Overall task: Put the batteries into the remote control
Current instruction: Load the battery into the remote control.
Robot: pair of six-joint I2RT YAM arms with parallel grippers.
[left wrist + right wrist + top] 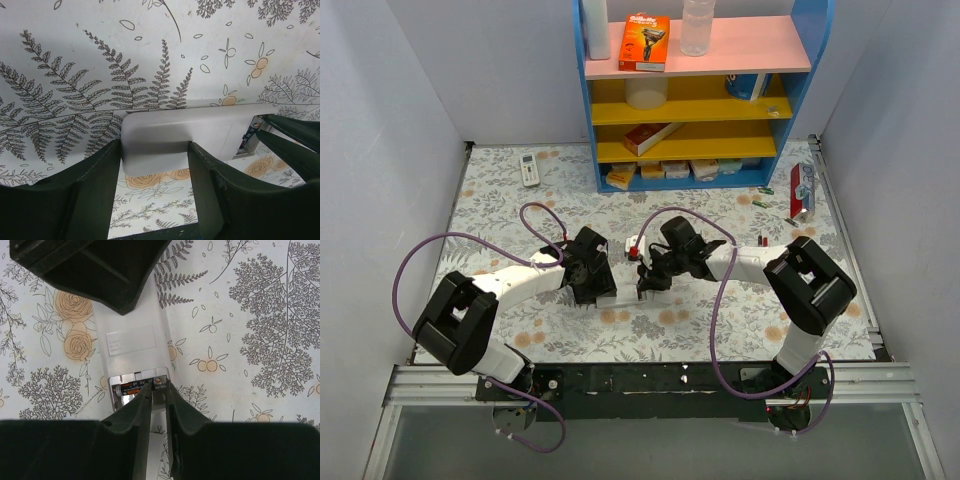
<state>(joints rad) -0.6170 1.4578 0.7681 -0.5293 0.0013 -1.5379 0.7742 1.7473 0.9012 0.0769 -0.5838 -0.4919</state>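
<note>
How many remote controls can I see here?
2. A slim plain white plastic bar remote sits centrally, clamped in the left jaws. A smaller white buttoned remote lies at the far left, near the blue shelf. Others may be hidden.

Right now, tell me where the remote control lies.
Top view: the remote control lies mid-table, one end inside the left pincer, the right pincer at its open battery bay.
</note>
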